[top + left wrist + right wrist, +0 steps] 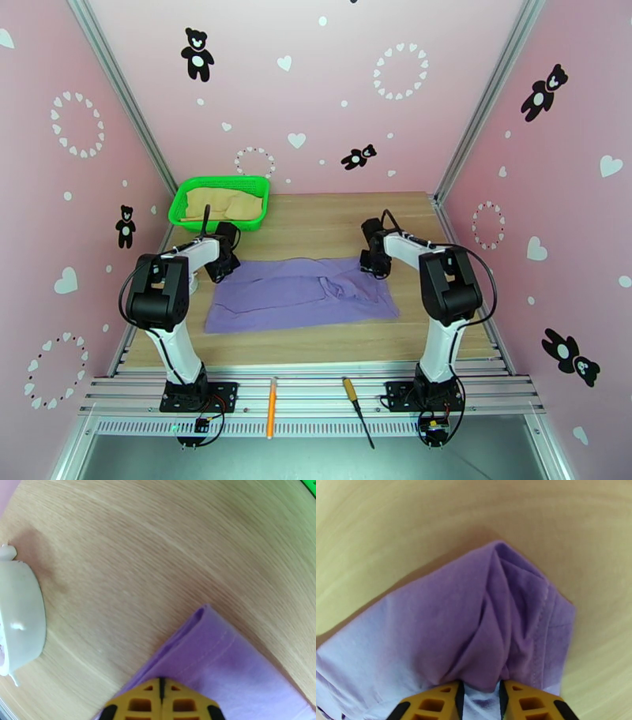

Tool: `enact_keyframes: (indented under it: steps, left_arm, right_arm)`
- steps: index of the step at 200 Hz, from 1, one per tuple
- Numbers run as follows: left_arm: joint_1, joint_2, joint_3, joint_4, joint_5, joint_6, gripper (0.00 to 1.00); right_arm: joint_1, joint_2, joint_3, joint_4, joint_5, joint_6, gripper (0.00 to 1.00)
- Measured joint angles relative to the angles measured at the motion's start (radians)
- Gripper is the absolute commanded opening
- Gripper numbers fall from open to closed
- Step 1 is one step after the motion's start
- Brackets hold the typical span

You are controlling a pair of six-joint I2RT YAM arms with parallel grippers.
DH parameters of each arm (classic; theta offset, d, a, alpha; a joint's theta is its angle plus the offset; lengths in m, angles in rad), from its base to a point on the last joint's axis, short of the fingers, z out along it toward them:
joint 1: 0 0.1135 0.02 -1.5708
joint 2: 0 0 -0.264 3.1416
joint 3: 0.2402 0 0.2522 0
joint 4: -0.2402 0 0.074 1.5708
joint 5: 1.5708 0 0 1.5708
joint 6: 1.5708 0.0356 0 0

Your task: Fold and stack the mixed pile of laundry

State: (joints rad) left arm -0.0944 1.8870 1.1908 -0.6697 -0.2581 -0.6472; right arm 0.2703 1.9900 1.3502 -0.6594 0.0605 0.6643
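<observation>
Two far corners of the lavender-purple cloth shirt [292, 296], lying lengthwise left-to-right across the wooden table [332, 229], are being held. We are finding the left gripper [160, 682] clamped tight, the right gripper [481, 686] narrowly parted, pinching bunched cloth.

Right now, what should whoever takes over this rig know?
Left gripper: jaws shut at the purple shirt's far-left corner; a pinch cannot be confirmed.
Right gripper: jaws pinch a bunched fold at its far-right corner.
The shirt lies spread and wrinkled on the table; the tan garment sits in the green basket.
Done: shirt laid out; nothing stacked.
Left: fold both, then stack them.
</observation>
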Motion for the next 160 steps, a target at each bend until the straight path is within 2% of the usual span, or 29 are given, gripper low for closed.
enact_keyframes:
  steps: [30, 71, 92, 119, 160]
  left_arm:
    - [-0.001, 0.001, 0.007, -0.029, 0.016, 0.000, 0.00]
    - [-0.013, -0.012, -0.007, -0.050, 0.043, -0.011, 0.00]
    - [-0.038, -0.046, -0.050, -0.055, 0.064, -0.031, 0.05]
    - [-0.098, -0.105, -0.121, -0.069, 0.090, -0.076, 0.18]
    - [-0.177, -0.182, -0.192, -0.133, 0.137, -0.140, 0.51]
  right_arm:
    - [-0.016, 0.121, 0.184, -0.052, 0.004, -0.051, 0.31]
    - [-0.040, 0.342, 0.551, -0.148, -0.006, -0.146, 0.31]
    - [-0.049, 0.441, 0.726, -0.196, -0.021, -0.183, 0.31]
    - [-0.072, 0.547, 0.916, -0.246, -0.065, -0.206, 0.34]
    - [-0.121, 0.603, 1.025, -0.263, -0.159, -0.219, 0.45]
